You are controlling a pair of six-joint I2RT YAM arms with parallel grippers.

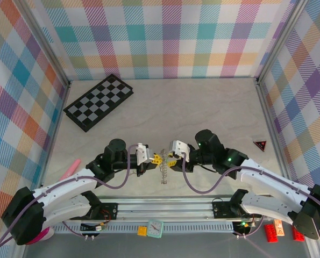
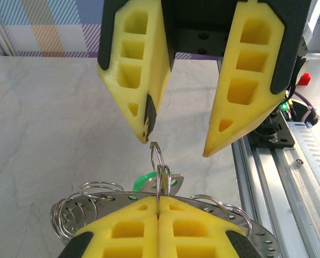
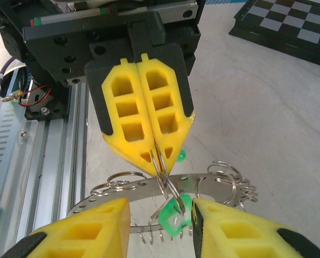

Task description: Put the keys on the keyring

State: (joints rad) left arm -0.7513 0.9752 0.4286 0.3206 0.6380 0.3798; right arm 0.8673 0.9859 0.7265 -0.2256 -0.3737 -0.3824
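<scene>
The pale table (image 1: 203, 107) carries a chessboard (image 1: 99, 101) at the upper left of the top view, well apart from the work. Both arms reach in from the lower corners and meet at the middle of the frame. The left hand (image 3: 157, 156) is pressed together, and between its tips it pinches a thin wire loop (image 2: 157, 158) of the keyring (image 1: 163, 174), which hangs just below the two hands in the top view. The right hand (image 2: 176, 145) faces it with its fingers spread, one on each side of the loop. A key (image 3: 173, 215) with a green head sits in the lower middle of the right wrist view, between the right hand's fingers and just under the loop. It touches or nearly touches the finger on the frame's right; I cannot tell which. A smaller speck of green shows beside the left hand's tip, too small to name. As I judge it, the threading is under way: the ring is held ready and one key is at the loop. Whether that key is already on the wire is hidden, and the second key is yet to be accounted for.
</scene>
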